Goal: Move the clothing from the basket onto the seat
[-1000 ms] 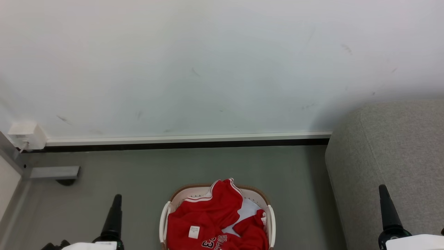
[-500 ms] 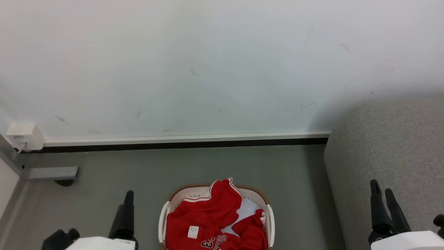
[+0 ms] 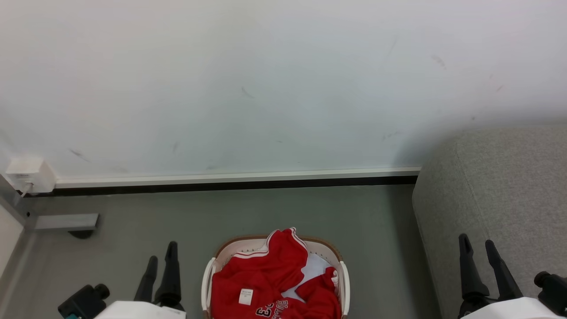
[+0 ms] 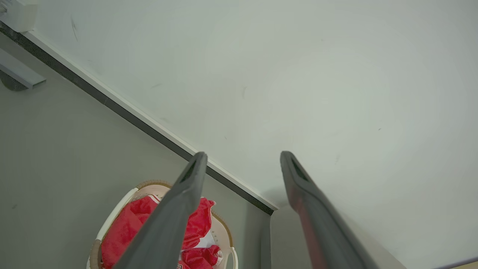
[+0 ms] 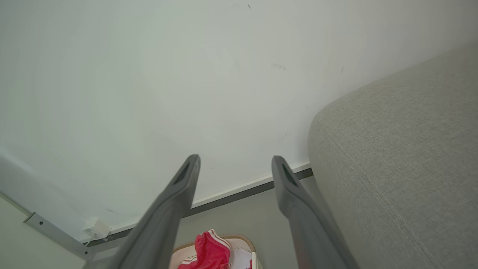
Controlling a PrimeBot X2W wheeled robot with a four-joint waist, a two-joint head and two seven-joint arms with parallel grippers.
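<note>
Drawn inward, my left pincer (image 3: 161, 250) and right pincer (image 3: 476, 239) hang spread and empty — jersey (image 3: 266, 274) not yet lifted from basket (image 3: 328, 248) at six o'clock, sofa (image 3: 500, 186) at three.

Basket (image 3: 206, 283) on floor (image 3: 266, 208), bottom centre, well short of the wall (image 3: 266, 88); clothing (image 3: 266, 283) heaped in it, one fold over the far rim. Seat (image 3: 509, 186) to its right, apart, backing onto the wall. Left gripper (image 3: 162, 250) left of basket, right gripper (image 3: 476, 239) at seat's side.
</note>
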